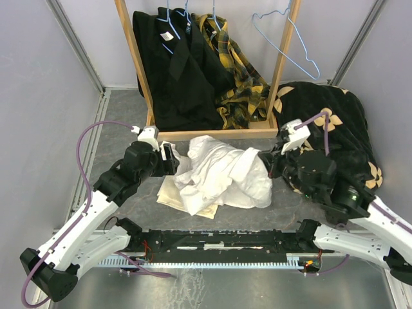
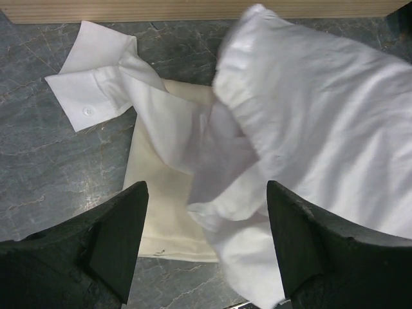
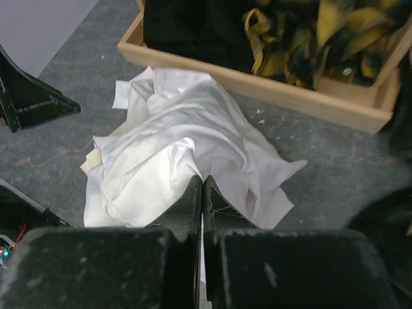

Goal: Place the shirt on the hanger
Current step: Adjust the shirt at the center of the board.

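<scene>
Shirt (image 1: 222,174), crumpled white heap (thin cloth)

Both my arms reach forward and inward, raised above the table, left gripper (image 2: 206,190) spread wide, right gripper (image 3: 201,187) pinched tight together.

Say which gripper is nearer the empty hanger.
Right. The right gripper sits at the shirt, below the hanger in the top view; the left gripper is across the shirt, farther left.

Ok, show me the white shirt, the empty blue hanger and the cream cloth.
white shirt (image 1: 222,170), top view, middle of the crumpled heap.
empty blue hanger (image 1: 313,72), top view, its lower right corner.
cream cloth (image 2: 164,215), left wrist view, its bare lower part.
</scene>
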Tool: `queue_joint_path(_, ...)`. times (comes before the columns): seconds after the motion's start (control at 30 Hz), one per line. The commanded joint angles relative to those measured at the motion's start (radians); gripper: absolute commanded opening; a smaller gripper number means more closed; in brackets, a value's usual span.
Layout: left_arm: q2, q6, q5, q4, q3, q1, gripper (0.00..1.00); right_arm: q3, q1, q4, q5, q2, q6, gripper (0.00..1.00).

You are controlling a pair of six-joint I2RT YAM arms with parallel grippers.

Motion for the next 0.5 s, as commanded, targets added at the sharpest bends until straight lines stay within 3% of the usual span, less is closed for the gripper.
queue_joint_path(0.0, 0.000, -0.005, -0.031, 0.041, 0.022, -0.001, 0.80, 0.184, -0.002, -0.086, 0.135, 0.015, -0.133, 0.00)
queue_joint_path(0.27, -0.008, -0.001, -0.041, 0.038, 0.017, -0.001, 0.80, 0.332, -0.002, -0.151, 0.232, 0.060, -0.265, 0.00)
queue_joint_path(0.47, -0.016, -0.003, -0.043, 0.035, 0.006, -0.001, 0.80, 0.353, -0.002, -0.166, 0.218, 0.079, -0.275, 0.00)
